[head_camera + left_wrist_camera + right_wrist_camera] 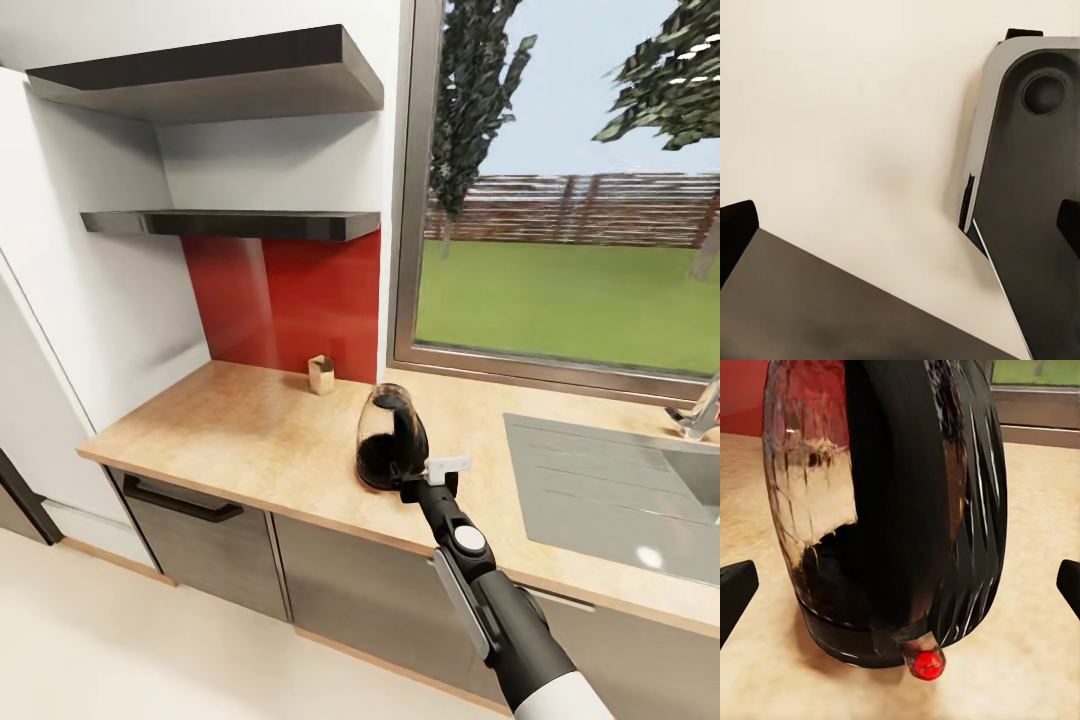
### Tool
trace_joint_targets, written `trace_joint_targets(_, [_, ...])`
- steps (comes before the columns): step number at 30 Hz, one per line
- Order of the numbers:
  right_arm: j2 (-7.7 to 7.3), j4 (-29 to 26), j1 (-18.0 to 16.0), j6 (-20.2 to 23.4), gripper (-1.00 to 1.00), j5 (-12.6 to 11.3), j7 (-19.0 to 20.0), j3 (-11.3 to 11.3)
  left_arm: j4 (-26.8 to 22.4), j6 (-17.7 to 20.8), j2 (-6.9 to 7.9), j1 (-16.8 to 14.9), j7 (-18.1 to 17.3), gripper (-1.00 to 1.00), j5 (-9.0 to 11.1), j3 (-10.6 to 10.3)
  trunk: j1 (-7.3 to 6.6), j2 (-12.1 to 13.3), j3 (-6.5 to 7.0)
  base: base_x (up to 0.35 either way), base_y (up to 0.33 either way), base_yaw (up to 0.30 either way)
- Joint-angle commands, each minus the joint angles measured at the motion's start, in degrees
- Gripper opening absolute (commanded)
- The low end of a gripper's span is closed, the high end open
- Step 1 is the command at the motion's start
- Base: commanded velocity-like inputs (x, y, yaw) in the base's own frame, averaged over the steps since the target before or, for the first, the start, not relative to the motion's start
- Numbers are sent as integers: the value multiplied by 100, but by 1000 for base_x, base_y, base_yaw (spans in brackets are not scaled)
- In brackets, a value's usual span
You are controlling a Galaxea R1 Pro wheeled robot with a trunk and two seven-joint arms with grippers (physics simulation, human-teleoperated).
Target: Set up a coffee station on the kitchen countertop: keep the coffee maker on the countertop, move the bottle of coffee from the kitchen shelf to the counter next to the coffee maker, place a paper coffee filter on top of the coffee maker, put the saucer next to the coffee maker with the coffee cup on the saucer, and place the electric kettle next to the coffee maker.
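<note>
The electric kettle (385, 440) stands upright on the wooden countertop (250, 430), near its front edge and left of the sink. It has a glass body, a black base and handle, and a red switch (926, 664) low on the handle side. My right gripper (404, 468) is at the kettle's handle side and is open. In the right wrist view the kettle (892, 502) sits between the two widely spread fingertips (735, 589). My left gripper (900, 225) is open with nothing between its fingers, over pale floor.
A small tan object (321, 375) stands at the back of the counter by the red backsplash. Two dark wall shelves (230, 222) hang above. A steel sink (610, 480) with a faucet (700, 410) lies to the right under the window. Cabinet fronts (200, 540) sit below.
</note>
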Motion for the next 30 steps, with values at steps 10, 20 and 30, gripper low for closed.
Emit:
trace_joint_targets(10, [-3, -8, -6, 24, 100, -50, -43, 15, -1, -2, -1, -4, 8, 100, -29, 33, 3, -13, -13, 2, 0, 0])
trace_joint_targets(20, [-3, -8, -6, 24, 100, -50, -43, 15, -1, -2, -1, -4, 8, 100, -31, 38, 3, -13, -13, 93, 0, 0])
trace_joint_targets(30, [-3, -8, -6, 24, 100, -50, -43, 15, -158, -48, 9, -50, 8, 100, -29, 41, 3, -13, -13, 26, 0, 0])
